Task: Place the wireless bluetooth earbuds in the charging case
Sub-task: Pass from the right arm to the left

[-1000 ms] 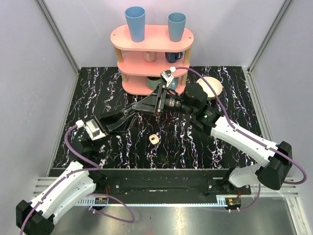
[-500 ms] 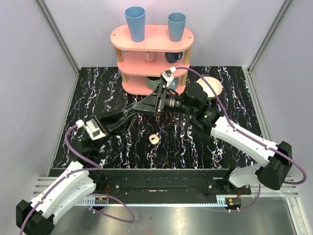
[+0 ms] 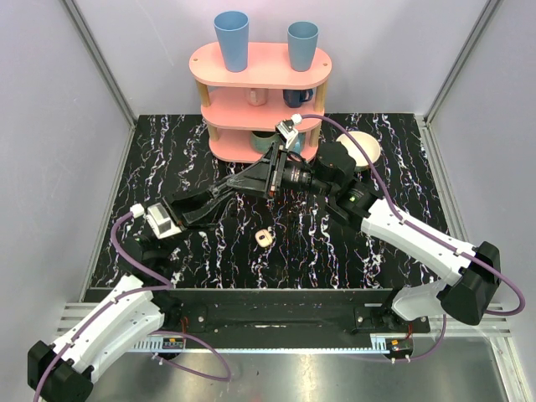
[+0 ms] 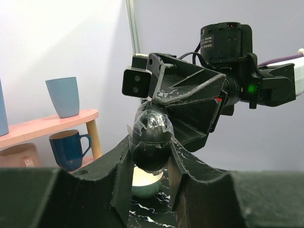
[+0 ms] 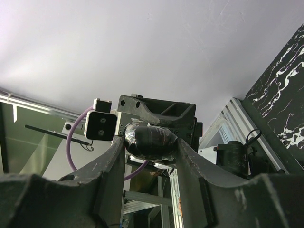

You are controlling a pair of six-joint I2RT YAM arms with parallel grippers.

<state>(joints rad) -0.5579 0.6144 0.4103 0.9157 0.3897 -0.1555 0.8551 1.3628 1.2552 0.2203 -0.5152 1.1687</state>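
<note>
The charging case lies open on the black marbled table, small and cream-white with tan hollows. The earbuds do not show in any view. Above the table, left of the case, my two grippers meet tip to tip. Their black fingertips are wrapped in clear tape. My left gripper reaches in from the near left. My right gripper meets it from the far right, fingertips to fingertips.
A pink three-tier shelf stands at the back with two blue cups on top and a dark blue mug on a lower tier. A cream bowl sits to its right. Grey walls enclose the table.
</note>
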